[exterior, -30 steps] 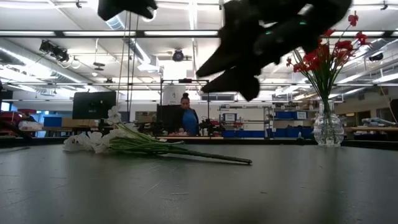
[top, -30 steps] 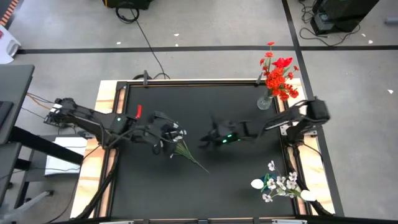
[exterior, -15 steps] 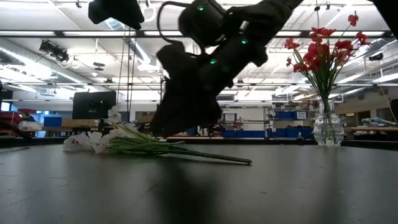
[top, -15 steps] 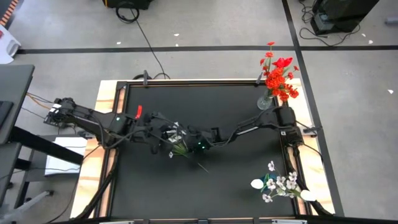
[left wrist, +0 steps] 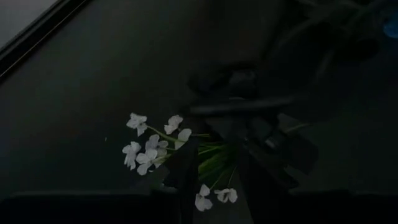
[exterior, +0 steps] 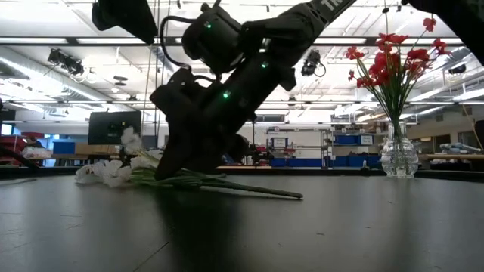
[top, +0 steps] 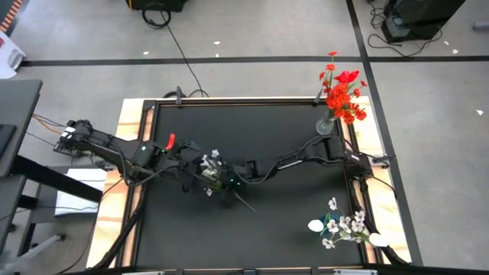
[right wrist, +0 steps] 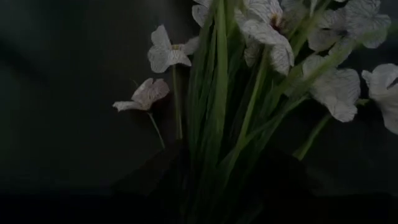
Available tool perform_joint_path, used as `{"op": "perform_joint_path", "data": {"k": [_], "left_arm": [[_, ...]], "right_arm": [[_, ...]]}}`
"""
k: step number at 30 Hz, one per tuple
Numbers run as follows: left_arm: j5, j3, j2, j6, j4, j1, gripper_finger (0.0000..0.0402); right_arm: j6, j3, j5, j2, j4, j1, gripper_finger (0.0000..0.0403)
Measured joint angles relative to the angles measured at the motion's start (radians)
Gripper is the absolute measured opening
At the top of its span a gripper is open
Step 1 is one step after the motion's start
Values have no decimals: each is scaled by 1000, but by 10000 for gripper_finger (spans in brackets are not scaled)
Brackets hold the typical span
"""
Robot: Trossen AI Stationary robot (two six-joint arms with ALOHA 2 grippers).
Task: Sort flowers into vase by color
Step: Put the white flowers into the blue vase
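I see the right gripper point(top: 223, 183) down on the white flower bunch point(top: 212, 169) lying mid-table, fingers apart astride its stalks. The left gripper point(top: 191, 164) sits just left; I cannot tell its finger state.

Dim wrist views; bright ceiling strip lights point(exterior: 113, 40) behind silhouetted arms.

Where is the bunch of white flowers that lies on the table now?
In the high view, the white bunch lies flat left of the table's centre, between the left gripper and the right gripper.
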Motion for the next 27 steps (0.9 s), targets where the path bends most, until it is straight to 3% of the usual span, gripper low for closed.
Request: {"op": "perform_joint_path", "data": {"k": [7,14,22,27], "left_arm": [[0,0,0,-7,-3,0,117],[0,0,0,-21,-2,0,117],[-1,0,0,-36,5,-7,117],[-4,0,0,-45,22,-25,117]], "right_arm": [[-72,-4,77,-2,-39,20,154],[-28,-10,-39,-32,-74,-2,23],[62,-15,-43,-149,-77,-30,17],[97,-14,36,-242,-73,-63,17]]}}
